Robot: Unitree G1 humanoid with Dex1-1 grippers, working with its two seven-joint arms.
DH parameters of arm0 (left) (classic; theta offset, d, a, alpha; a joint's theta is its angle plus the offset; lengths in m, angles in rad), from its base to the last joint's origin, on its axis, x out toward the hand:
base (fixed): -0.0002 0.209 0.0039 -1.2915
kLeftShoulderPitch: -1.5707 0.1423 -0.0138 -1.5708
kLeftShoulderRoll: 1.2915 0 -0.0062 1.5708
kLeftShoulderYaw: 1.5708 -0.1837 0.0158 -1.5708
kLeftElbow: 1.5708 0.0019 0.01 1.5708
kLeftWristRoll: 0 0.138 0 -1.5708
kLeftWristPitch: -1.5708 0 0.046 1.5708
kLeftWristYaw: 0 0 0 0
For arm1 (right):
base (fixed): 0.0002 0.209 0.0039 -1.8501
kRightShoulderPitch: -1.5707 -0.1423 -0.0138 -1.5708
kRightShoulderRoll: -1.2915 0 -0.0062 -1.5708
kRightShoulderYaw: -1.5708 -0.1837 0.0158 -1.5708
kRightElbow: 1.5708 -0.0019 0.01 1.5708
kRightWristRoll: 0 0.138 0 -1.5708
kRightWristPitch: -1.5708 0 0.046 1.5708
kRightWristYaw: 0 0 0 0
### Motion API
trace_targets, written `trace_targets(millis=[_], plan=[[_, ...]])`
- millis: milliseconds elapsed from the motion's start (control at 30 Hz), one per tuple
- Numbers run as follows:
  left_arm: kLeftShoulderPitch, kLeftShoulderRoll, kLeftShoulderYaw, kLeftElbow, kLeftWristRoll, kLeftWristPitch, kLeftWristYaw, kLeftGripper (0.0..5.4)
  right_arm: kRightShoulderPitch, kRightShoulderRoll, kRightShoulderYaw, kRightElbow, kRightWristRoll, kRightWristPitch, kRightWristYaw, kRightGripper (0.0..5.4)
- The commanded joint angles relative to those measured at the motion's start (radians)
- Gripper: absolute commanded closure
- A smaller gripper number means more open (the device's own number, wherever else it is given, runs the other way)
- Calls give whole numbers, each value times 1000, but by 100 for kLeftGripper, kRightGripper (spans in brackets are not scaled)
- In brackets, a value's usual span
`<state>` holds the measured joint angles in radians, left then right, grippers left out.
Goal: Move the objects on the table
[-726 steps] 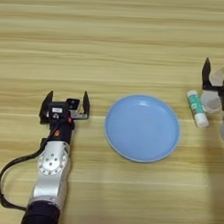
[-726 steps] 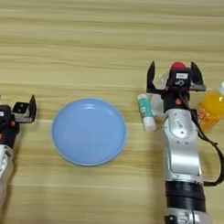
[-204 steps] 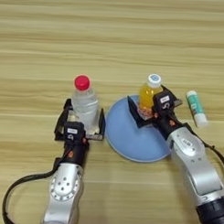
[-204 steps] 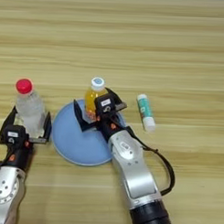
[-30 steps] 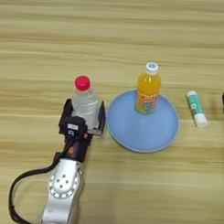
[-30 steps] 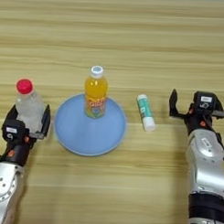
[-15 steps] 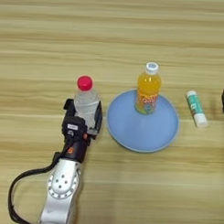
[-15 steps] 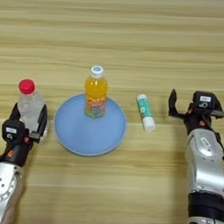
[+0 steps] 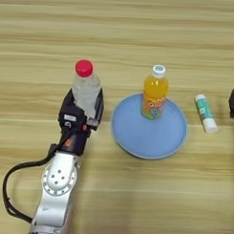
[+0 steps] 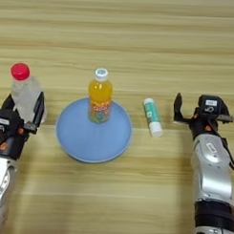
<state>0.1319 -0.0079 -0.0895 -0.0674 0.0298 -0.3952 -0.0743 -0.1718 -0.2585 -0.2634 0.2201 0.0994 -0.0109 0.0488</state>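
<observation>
**Clear bottle held just off the plate, orange one already parked on it**

So the left gripper (image 9: 85, 108) has its two black fingers clamped on either side of the clear bottle with the red cap (image 9: 85, 89), low on the body, bottle upright. It sits just beside the left rim of the light-blue plate (image 9: 151, 144), not on it. I can't tell whether the bottle's base is resting on the table (image 9: 119, 38) or lifted a bit, since the gripper hides the bottom.

The orange drink bottle (image 9: 154, 94) with the white cap stands upright on the plate, toward its far side, nobody touching it. The right gripper (image 10: 198, 112) is well off to the right, past the glue stick (image 10: 153, 117), fingers spread with nothing between them. Looks parked to me.

My guess is the step in hand is getting the clear bottle over onto the plate next to the orange one. If so, I'd keep the grip low and firm so it doesn't tip, lift enough to clear the plate rim, and aim for the near-left part of the plate. The orange bottle is tall and skinny, so a bump from the gripper fingers or the clear bottle could knock it over. Leave a gap, set it down flat, then open up and back out to the left.
</observation>
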Motion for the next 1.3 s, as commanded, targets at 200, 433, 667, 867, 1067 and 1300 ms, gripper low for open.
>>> trace_targets(millis=[200,433,667,867,1067,1300], plan=[[-2,-46,-120,-45,-41,52,-54,235,-4,12,10,-13,-7,1,-14,0],[3,-58,-192,-10,-31,47,-70,235,-5,12,13,-10,-6,-1,-19,0],[-22,-68,-208,91,-64,25,-95,235,-10,13,17,0,-5,-5,-23,0],[-52,-77,-207,201,-65,-15,-103,235,-8,15,20,-3,-6,-4,-26,0],[-72,-74,-200,262,-71,-48,-104,237,-10,22,22,-1,-9,-5,-28,0],[-83,-73,-202,288,-72,-64,-102,237,-10,27,22,0,-13,-7,-28,0]])
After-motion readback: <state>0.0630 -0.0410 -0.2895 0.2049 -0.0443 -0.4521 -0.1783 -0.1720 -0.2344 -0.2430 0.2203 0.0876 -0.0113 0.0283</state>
